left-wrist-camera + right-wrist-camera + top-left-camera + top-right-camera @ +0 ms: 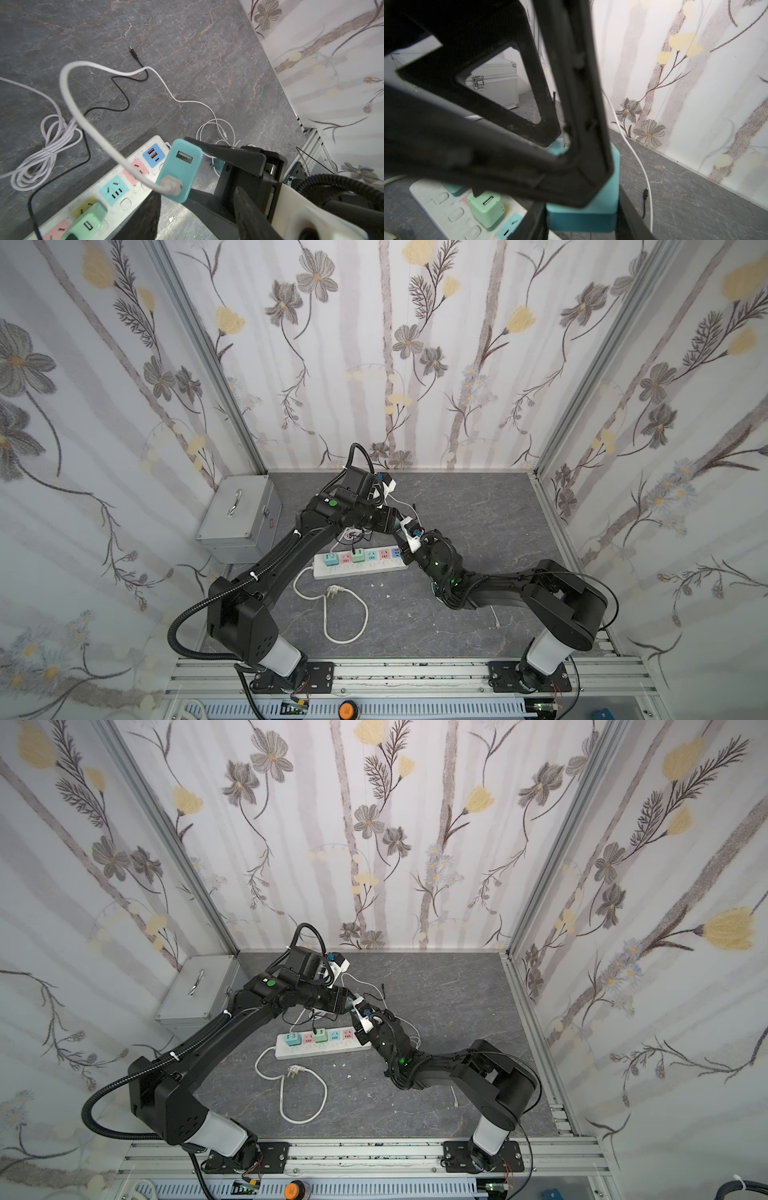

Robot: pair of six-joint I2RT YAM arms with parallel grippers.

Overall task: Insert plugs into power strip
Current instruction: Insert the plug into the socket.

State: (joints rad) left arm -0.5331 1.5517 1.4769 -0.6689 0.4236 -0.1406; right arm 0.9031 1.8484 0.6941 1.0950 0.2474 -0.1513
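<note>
My right gripper (583,218) is clamped on the teal cube-shaped plug (180,169), one finger on each of two opposite sides. I hold it just beside the end of the long white plastic power strip (361,569) that carries the blue panel (153,154). The plug's prongs are hidden from me. A thin white cable (63,91) arcs out of the plug's face and trails over the grey marbled tabletop (187,62).

My left gripper (197,207) is at the same plug, its fingers part-way apart on either side of it, and I cannot tell whether they press on it.

On the strip, a mint green cube plug (87,222) sits in the yellow socket (83,207). In a top view, a second teal cube plug (330,559) sits in the end socket farthest from the blue panel. A grey metal box with a handle (237,514) stands near that end, by the wall.
</note>
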